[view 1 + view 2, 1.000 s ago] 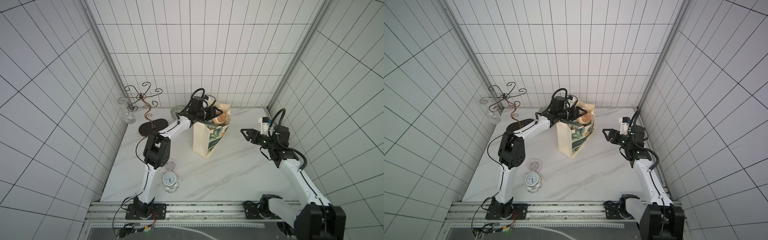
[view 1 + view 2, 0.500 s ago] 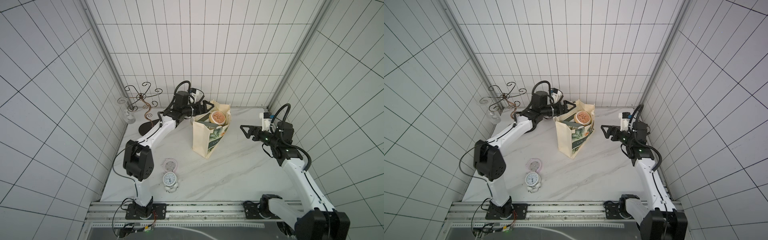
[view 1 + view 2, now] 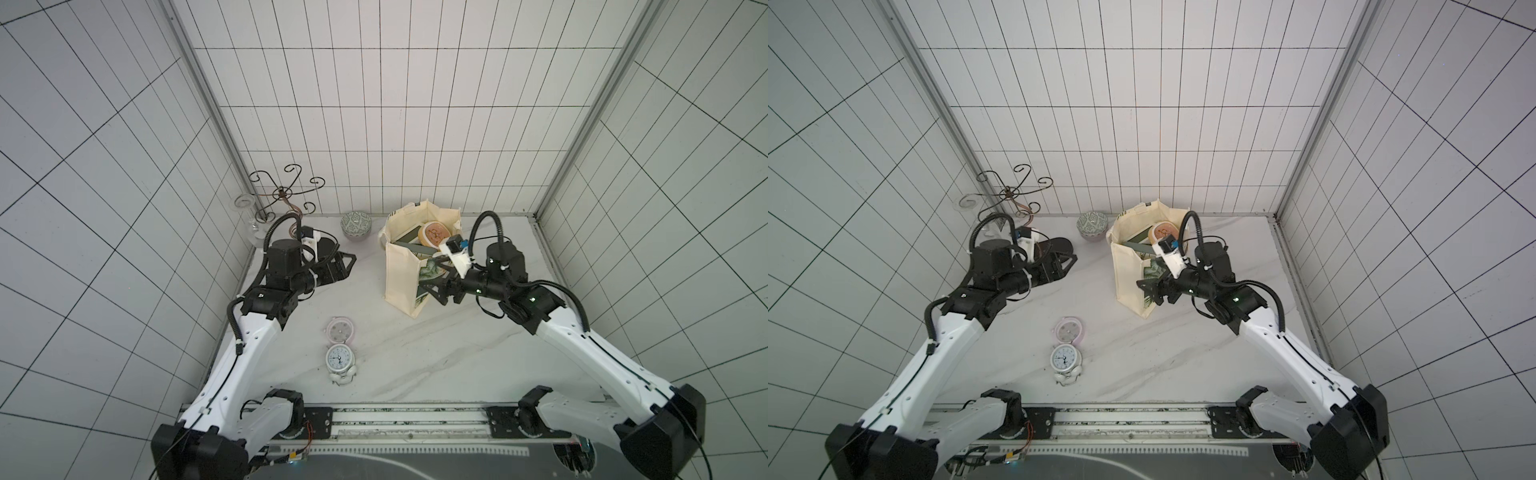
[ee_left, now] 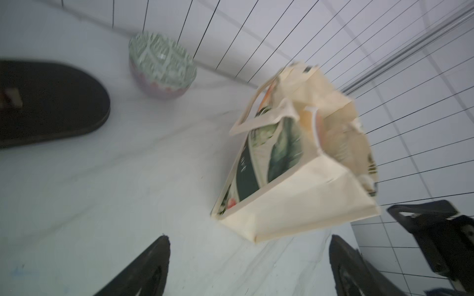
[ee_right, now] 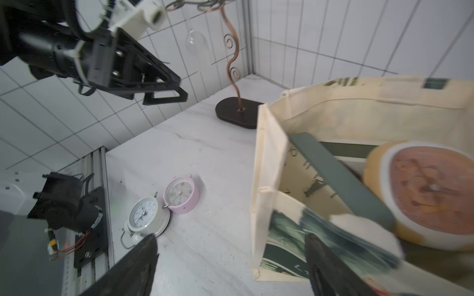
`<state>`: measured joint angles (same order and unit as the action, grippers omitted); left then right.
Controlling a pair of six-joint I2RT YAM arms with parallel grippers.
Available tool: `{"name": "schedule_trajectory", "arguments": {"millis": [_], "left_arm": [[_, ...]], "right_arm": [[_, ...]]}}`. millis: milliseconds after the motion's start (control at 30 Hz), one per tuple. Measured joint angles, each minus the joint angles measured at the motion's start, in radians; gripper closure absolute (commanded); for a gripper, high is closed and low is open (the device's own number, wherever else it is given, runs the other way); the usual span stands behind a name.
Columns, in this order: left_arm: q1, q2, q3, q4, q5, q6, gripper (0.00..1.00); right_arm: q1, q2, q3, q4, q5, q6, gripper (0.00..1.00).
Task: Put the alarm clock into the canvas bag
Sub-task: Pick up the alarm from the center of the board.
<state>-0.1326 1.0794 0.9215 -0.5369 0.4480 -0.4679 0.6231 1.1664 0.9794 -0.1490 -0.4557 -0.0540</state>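
Bag: cream canvas tote bag with green leaf print stands upright on the white marble surface. Its mouth is wide open and faces up, likely so a clock can drop straight in.
Inside bag: round orange clock with a peach face leans on a flat green-edged panel. There looks to be room beside them.
Clocks outside: white twin-bell alarm clock lies face up near the front edge, touching or just beside the pink round alarm clock. Both are well apart from the bag and neither is held.
Left gripper: jaws spread, empty, hanging above the surface between the dark oval stand base and the bag. Elbow folded, wrist roughly level, pointing at the bag.
Right gripper: jaws spread, nothing pinched, right at the bag's printed side. Contact with the canvas can't be told. Forearm reaches in high, wrist level.
Read: either arm is free for a pick; the left sits nearer the clocks.
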Motion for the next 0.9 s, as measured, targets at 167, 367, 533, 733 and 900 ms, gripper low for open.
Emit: {"name": "schedule_trajectory", "arguments": {"millis": [167,367,533,733,900], "left_arm": [[0.051,0.056,-0.089,-0.187,0.024,0.052,0.07],[0.077,0.071,-0.104,-0.252,0.011,0.092,0.06],[0.138,0.077,-0.118,-0.253,-0.001,0.102,0.06],[0.161,0.066,-0.122,-0.249,-0.008,0.103,0.05],[0.165,0.057,-0.122,-0.245,-0.008,0.103,0.05]], "right_arm": [[0.201,0.110,0.000,-0.015,0.028,-0.118,0.10],[0.364,0.260,0.011,-0.016,0.032,-0.253,0.09],[0.442,0.418,0.053,-0.014,0.014,-0.361,0.06],[0.496,0.591,0.169,-0.003,-0.014,-0.423,0.00],[0.521,0.681,0.255,0.011,-0.024,-0.433,0.00]]}}
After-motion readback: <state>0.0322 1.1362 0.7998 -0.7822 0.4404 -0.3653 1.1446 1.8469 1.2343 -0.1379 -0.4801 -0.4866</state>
